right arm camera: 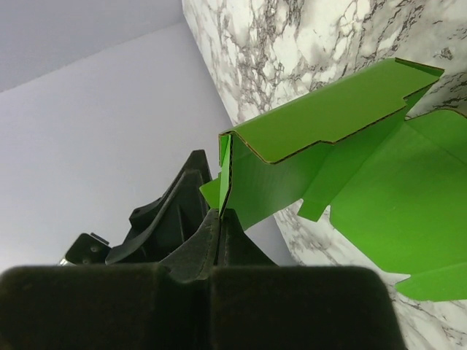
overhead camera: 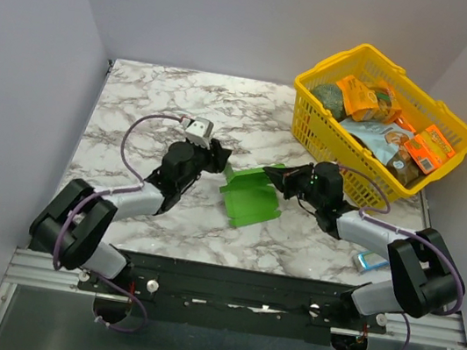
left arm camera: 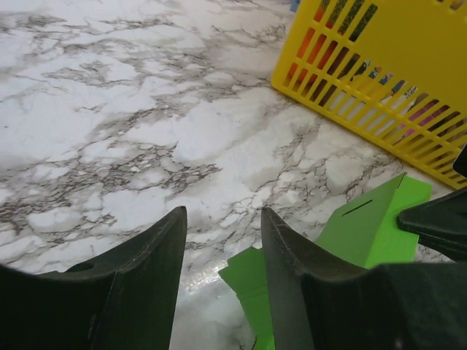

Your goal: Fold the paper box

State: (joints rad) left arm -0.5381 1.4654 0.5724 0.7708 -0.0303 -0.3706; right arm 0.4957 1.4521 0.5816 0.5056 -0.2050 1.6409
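Top external view: the paper box (overhead camera: 251, 195) lies mid-tabletop (overhead camera: 138, 107), the right pincer (overhead camera: 271, 174) pinched shut on its 1 o'clock flap, likely to raise that wall, while the left pincer (overhead camera: 221, 157) hovers part-open, empty, at 10 o'clock, probably to brace it.

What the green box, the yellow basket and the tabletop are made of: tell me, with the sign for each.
The paper box: thin card, matte green; sharp creases, a cut slot, a brownish cut edge. The basket: likely moulded plastic, glossy yellow, slotted walls. The table: marble-look, white with grey veins, slightly shiny; stone or print, I cannot tell.
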